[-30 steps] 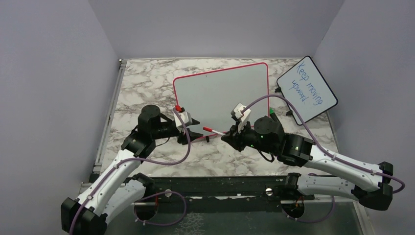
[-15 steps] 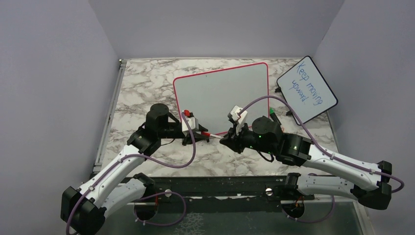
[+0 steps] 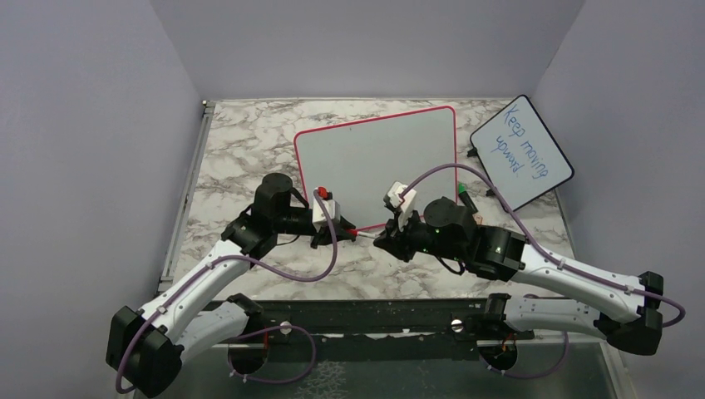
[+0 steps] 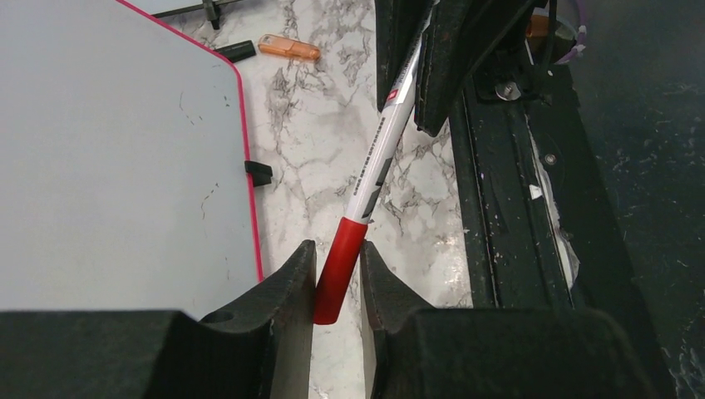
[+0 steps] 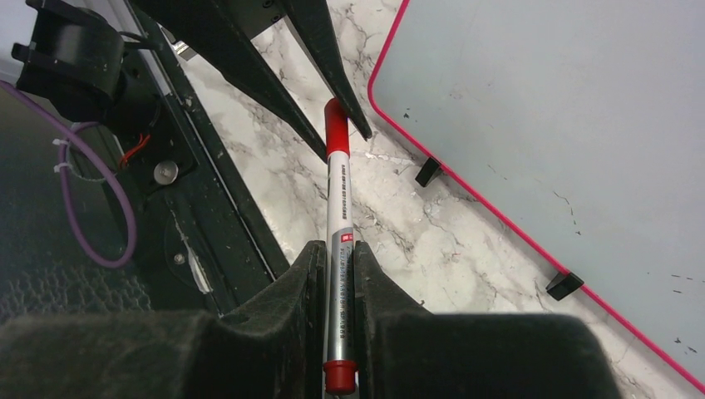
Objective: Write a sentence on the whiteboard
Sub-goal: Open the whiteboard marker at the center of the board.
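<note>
A marble-patterned table (image 3: pixel 241 141) sits boxed in by plain lavender walls (image 3: pixel 91 125), with both arms reaching in from the black rail (image 3: pixel 374 312) at its near edge. At left of centre, the left gripper (image 4: pixel 336 249) points toward its partner, its two black fingers (image 4: pixel 291 283) pinched on the red cap (image 4: pixel 339 266) of a marker (image 4: pixel 378 158). The marker's white barrel runs rightward, held off the tabletop, into the right gripper (image 5: pixel 337 249), which is clamped tight around the barrel near its red tail end. The two grippers meet nearly tip to tip, just in front of the whiteboard (image 3: pixel 374 158). The board, with its red-pink frame and rounded corners, stands upright at the middle of the table on small black feet (image 4: pixel 258 173); its face shows only faint dark specks. A small orange object (image 4: pixel 287 47) lies on the marble beside the board's lower right corner. Farther right, a smaller black-framed board (image 3: pixel 521 151) leans against the wall, carrying the words "Keep moving upward" in blue.
</note>
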